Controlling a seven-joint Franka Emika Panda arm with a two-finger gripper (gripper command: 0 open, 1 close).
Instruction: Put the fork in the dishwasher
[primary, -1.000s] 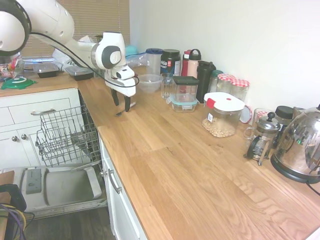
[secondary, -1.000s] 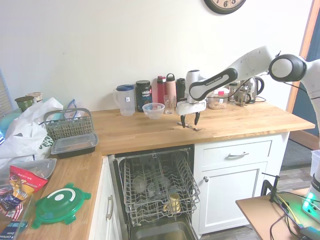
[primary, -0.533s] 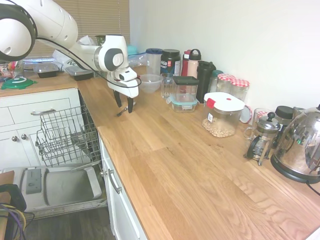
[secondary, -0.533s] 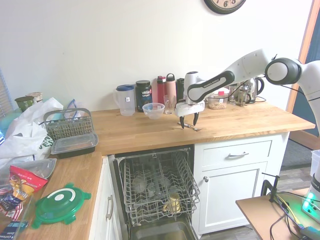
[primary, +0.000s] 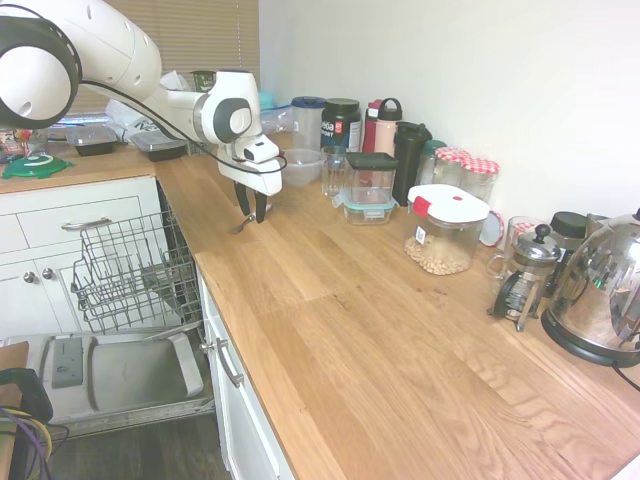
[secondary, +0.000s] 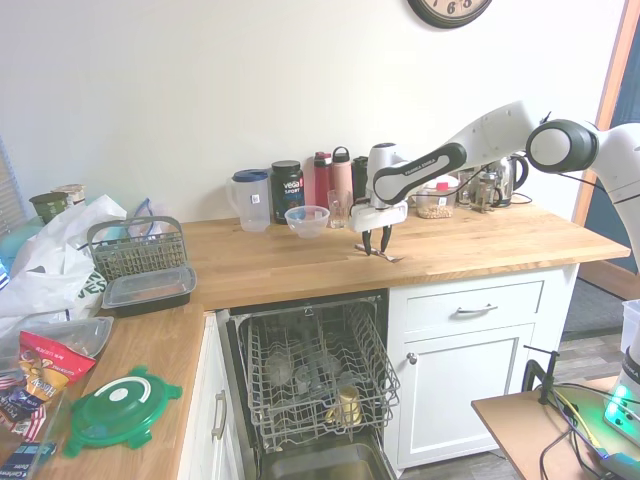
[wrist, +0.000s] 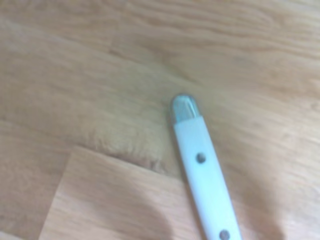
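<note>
Jaws of gripper (primary: 251, 211) have closed in around fork (primary: 243, 224).

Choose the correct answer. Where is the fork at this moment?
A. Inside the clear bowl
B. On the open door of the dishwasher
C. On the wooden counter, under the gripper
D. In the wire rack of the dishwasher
C: the fork lies on the wooden counter directly below the gripper, while the dishwasher rack stands pulled out without it.

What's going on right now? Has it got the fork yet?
Tool down over the fork, fingers close around it. Fork on the counter, not lifted. Dishwasher open below, nothing in the way.
</note>
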